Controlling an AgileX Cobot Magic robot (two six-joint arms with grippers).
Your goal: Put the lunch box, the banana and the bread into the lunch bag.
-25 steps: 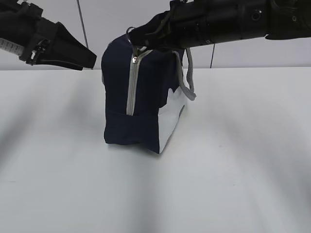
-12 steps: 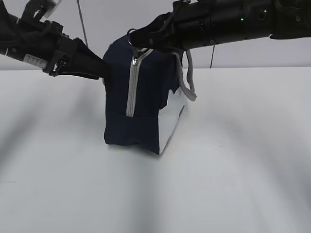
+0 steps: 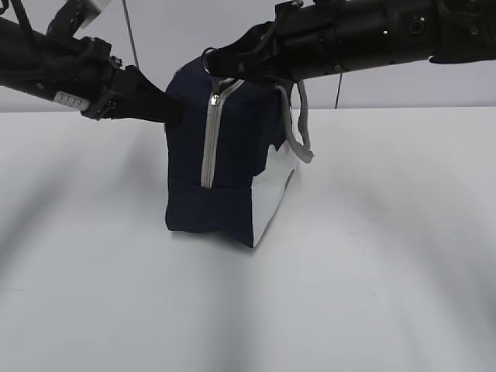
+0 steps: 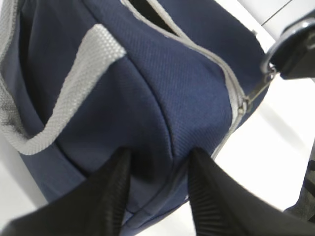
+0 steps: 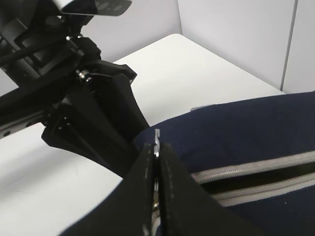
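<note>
The navy lunch bag (image 3: 232, 155) stands on the white table, its grey zipper (image 3: 208, 139) running down the near end. My right gripper (image 3: 211, 62) is shut on the zipper's ring pull (image 5: 156, 136) at the bag's top near corner. The zipper gapes along the top (image 5: 256, 179). My left gripper (image 3: 172, 108) is open at the bag's upper left corner, with the bag's fabric (image 4: 162, 83) bulging between its fingers (image 4: 113, 187). The lunch box, the banana and the bread are out of view.
The bag's grey handle (image 3: 298, 124) hangs down its right side, and another handle (image 4: 74, 93) lies on the left side. White table (image 3: 372, 271) surrounds the bag. A grey wall stands behind.
My left gripper has moved right from clear of the bag up to its upper left corner. My right gripper has stayed on the ring pull.
</note>
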